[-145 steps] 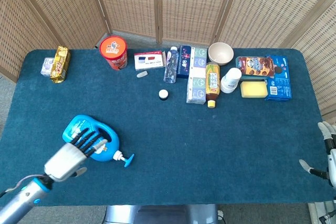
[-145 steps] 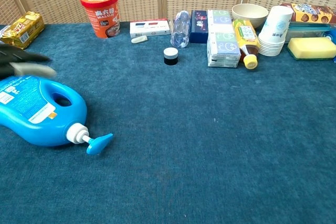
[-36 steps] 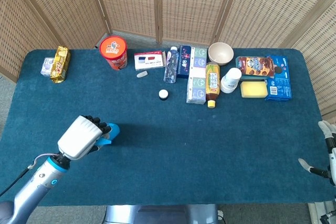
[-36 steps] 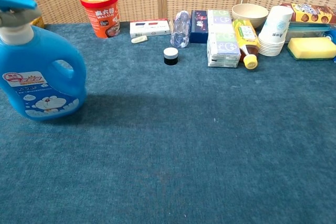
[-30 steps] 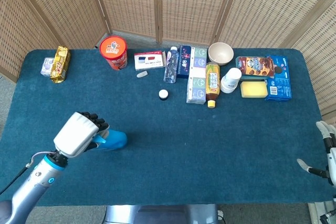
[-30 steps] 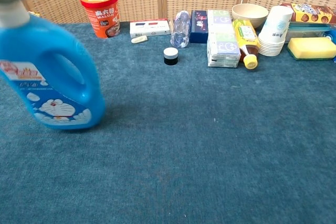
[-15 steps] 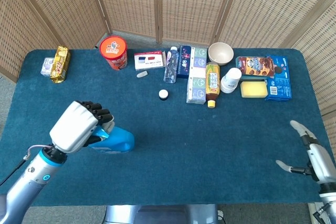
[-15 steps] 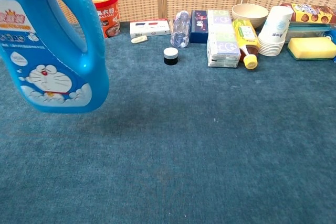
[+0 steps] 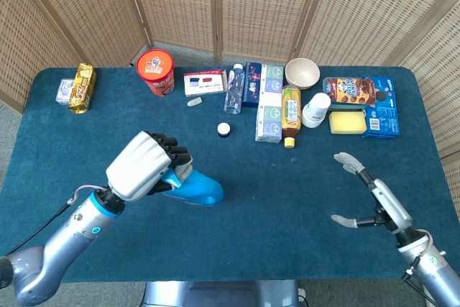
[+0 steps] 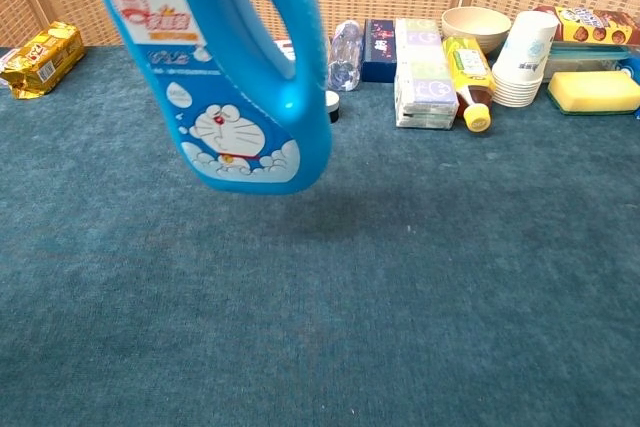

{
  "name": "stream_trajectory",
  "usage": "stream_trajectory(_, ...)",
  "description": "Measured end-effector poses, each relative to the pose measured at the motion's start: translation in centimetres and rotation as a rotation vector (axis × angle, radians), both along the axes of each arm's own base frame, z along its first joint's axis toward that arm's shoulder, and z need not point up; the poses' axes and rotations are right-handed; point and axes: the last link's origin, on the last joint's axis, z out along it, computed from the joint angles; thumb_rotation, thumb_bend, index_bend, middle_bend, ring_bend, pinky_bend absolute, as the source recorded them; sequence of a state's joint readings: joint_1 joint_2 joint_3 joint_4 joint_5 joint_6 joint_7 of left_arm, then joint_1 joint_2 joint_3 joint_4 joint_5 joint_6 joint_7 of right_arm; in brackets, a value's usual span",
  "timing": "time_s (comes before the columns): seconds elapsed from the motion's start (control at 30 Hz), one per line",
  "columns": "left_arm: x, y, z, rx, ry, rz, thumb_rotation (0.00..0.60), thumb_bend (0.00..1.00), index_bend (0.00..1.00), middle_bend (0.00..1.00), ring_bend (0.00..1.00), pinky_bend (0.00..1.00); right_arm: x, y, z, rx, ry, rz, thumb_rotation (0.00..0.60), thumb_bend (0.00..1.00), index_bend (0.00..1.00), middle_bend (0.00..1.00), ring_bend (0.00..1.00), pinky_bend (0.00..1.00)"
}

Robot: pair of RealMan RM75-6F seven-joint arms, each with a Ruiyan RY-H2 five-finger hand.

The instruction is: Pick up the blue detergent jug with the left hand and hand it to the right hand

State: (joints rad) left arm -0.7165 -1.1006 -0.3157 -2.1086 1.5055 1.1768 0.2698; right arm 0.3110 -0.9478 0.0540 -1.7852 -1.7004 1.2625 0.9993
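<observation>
My left hand (image 9: 147, 165) grips the blue detergent jug (image 9: 198, 190) from the side and holds it in the air over the left middle of the table. In the chest view the jug (image 10: 235, 97) hangs large and upright, its cartoon label facing me and its top cut off by the frame; the hand itself is out of that view. My right hand (image 9: 374, 198) is open over the right front of the table, fingers spread toward the jug, well apart from it.
Along the back of the blue table (image 9: 287, 199) stand an orange noodle cup (image 9: 156, 70), a clear bottle (image 9: 233, 88), boxes (image 9: 269, 102), a tea bottle (image 9: 290, 114), a bowl (image 9: 302, 72), paper cups (image 9: 315, 109), a yellow sponge (image 9: 347, 121) and cookies (image 9: 359, 91). A small black jar (image 9: 224, 129) sits mid-table.
My left hand has lifted the jug off the table and carried it to the right. My right hand has come in from the table's right edge toward the centre, fingers spread.
</observation>
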Motion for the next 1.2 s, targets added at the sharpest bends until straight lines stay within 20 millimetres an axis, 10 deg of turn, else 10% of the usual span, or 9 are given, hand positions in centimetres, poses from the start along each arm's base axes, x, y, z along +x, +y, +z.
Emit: stream_trajectory(1.2,7.7,1.5,-3.7,0.057,-0.083,-0.057,0.6,0.46,0.76,0.75,0.69,0.78,8.6,1.2,-3.6,-0.129,0.057,-0.029,0.6,0.0,0.0,0.1,0.0,0.0)
